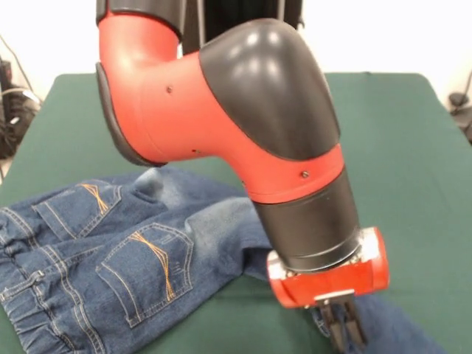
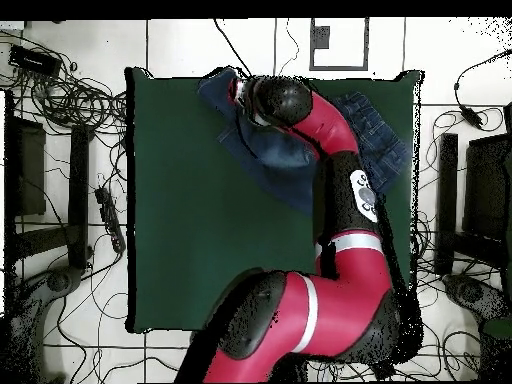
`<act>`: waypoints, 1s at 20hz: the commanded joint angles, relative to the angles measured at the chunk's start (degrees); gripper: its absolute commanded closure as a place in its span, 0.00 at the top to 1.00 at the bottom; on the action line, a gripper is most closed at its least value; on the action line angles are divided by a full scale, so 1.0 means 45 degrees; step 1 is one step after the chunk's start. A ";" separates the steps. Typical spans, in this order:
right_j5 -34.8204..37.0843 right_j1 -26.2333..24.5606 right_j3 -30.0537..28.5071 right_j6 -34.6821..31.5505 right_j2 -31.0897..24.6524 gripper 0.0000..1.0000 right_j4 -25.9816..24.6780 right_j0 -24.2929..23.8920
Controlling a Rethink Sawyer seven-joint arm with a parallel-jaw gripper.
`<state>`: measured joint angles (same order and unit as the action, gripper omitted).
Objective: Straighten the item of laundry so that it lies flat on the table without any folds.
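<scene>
We take the jeans (image 1: 118, 258) as our landmark. They lie on the green table (image 1: 413, 162) at the edge farthest from the robot's base, spread along that edge, as the overhead view shows. In the front view the waistband end with its 2 orange-stitched pockets sits low and to the left, and 1 leg runs from there toward the lower right, passing under the arm (image 1: 243, 125).

The gripper (image 1: 346, 332) hangs down over that leg, near its far end from the waistband. Its dark fingers (image 1: 355, 328) point down and sit close together right at the cloth, partly cut by the frame edge. We cannot tell whether they are closed on denim, closed empty or slightly parted.

The relation that matters: the leg's long axis runs from the waistband out toward the gripper, so the bulk of the jeans lies up and to the left of the fingers in the front view. We judge that a pull away from the waistband, along that axis, would stretch the leg flat. The seat area between the pockets looks rumpled, so the task seems unfinished.
</scene>
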<state>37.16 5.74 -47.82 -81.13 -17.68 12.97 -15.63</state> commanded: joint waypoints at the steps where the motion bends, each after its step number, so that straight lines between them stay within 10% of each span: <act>1: -0.0860 -0.0384 -0.0290 0.3330 -0.2606 0.00 -0.1312 -0.0277; 20: 0.0526 -0.2116 0.2317 0.2148 -0.2710 0.00 -0.2617 0.0031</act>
<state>34.69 -0.82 -37.05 -81.13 -22.67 2.85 -16.77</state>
